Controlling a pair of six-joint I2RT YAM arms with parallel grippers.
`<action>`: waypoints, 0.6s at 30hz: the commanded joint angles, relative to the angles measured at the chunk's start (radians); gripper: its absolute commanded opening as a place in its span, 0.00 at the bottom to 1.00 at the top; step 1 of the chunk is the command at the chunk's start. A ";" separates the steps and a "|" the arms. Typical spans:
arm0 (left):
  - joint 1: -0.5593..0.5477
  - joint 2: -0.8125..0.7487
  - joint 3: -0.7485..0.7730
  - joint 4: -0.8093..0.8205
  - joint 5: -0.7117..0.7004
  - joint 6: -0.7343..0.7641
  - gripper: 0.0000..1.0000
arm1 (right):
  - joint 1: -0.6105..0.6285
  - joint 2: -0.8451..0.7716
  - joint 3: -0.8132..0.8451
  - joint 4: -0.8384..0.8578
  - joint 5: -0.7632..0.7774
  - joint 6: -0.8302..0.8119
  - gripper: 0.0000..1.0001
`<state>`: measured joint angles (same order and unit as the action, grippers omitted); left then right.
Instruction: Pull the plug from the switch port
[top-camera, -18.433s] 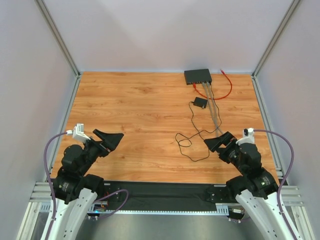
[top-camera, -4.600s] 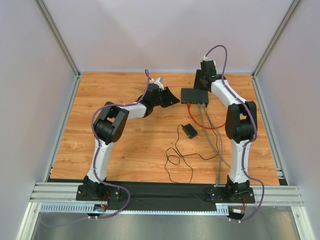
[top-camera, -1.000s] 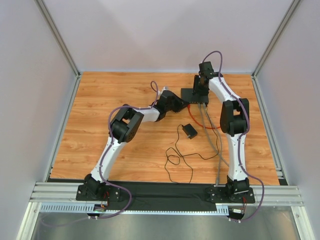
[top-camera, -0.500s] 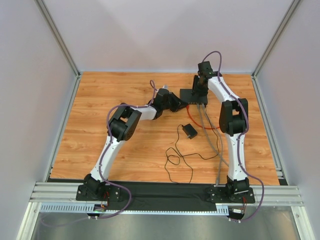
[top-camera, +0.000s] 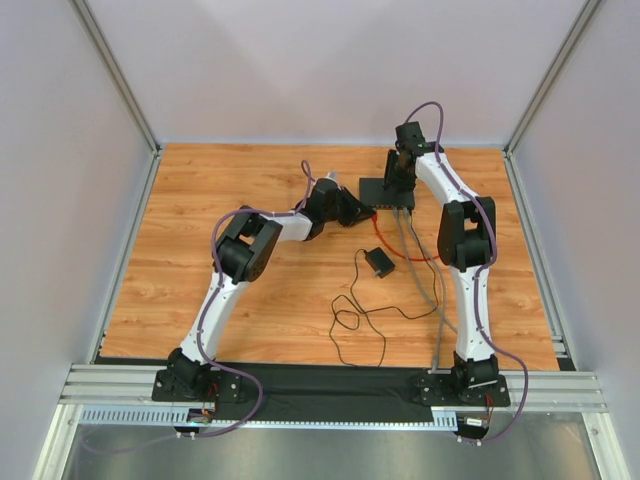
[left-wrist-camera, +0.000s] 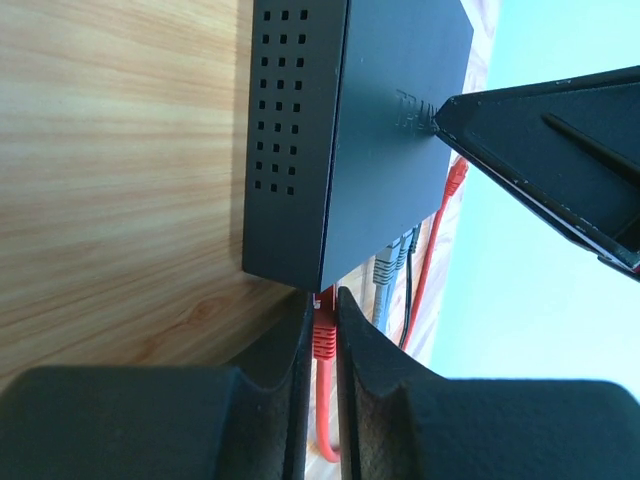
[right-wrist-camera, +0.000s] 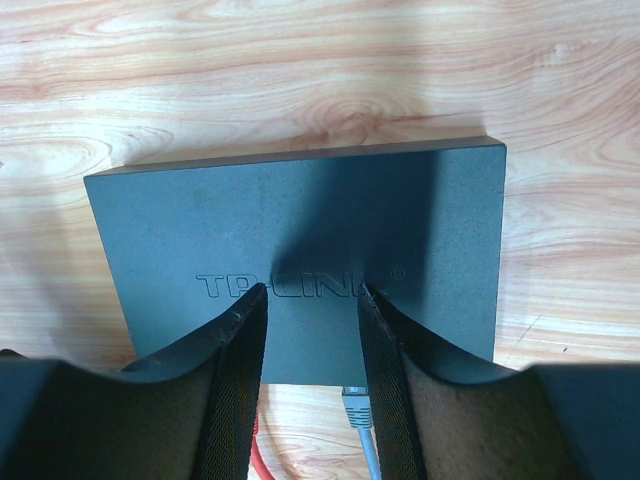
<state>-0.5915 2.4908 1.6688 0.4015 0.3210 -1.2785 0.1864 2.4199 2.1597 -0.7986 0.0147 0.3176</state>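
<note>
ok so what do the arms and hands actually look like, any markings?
Both the left arm and the right arm have white link shells, black joints and black bases. A purple-grey cable loops loosely along each. The left hand and right hand are matte black, with two thick fingers tapering to narrow tips. No markings are visible.

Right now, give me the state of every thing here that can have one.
switch: lying flat, top held down.
red plug: at the switch's end port, seemingly still in.
grey plugs: seated in their ports.
left hand: shut on the red plug.
right hand: open, fingertips on the switch top.
adapter: apart from the switch, cord attached.
</note>
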 joint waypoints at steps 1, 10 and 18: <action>0.012 -0.004 -0.035 -0.043 0.007 0.033 0.00 | -0.002 0.065 -0.012 -0.082 0.011 0.009 0.44; 0.016 -0.131 -0.155 -0.007 -0.049 0.135 0.00 | -0.004 0.077 -0.006 -0.082 0.008 -0.002 0.44; -0.001 -0.316 -0.274 -0.084 -0.256 0.292 0.00 | -0.011 0.077 -0.015 -0.079 0.016 0.000 0.44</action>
<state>-0.5850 2.2837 1.4090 0.3725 0.1955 -1.1133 0.1852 2.4207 2.1612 -0.7998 0.0139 0.3176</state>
